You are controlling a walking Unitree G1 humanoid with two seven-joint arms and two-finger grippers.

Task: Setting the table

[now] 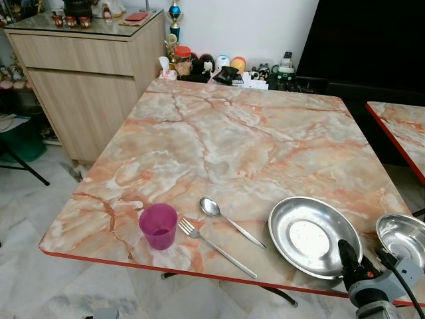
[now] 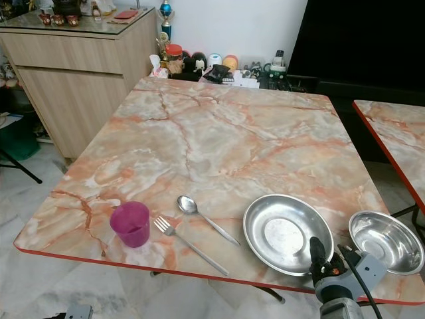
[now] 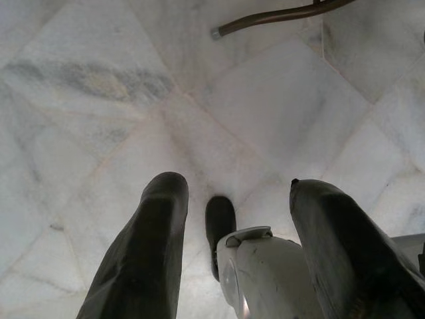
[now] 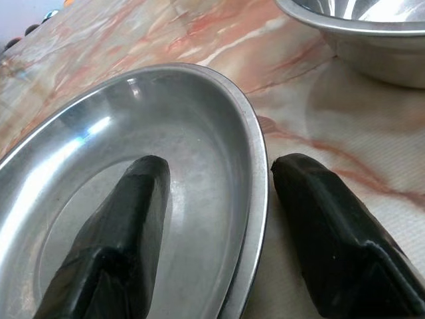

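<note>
Up close, my right wrist view shows my right tool (image 4: 219,199) open astride the steel plate's (image 4: 199,133) near rim, one finger inside, one outside on the counter (image 1: 219,133). From my head, the plate sits between fork (image 1: 216,246), spoon (image 1: 229,220) and bowl (image 1: 403,236); my left tool (image 3: 232,219) hangs open over the floor (image 3: 99,86).

My head cameras looked down on the orange-veined marble table (image 1: 219,133). My right wrist camera sat close over the shallow round steel plate (image 4: 199,133) they shared; my left faced the pale marble floor (image 3: 133,100).
</note>
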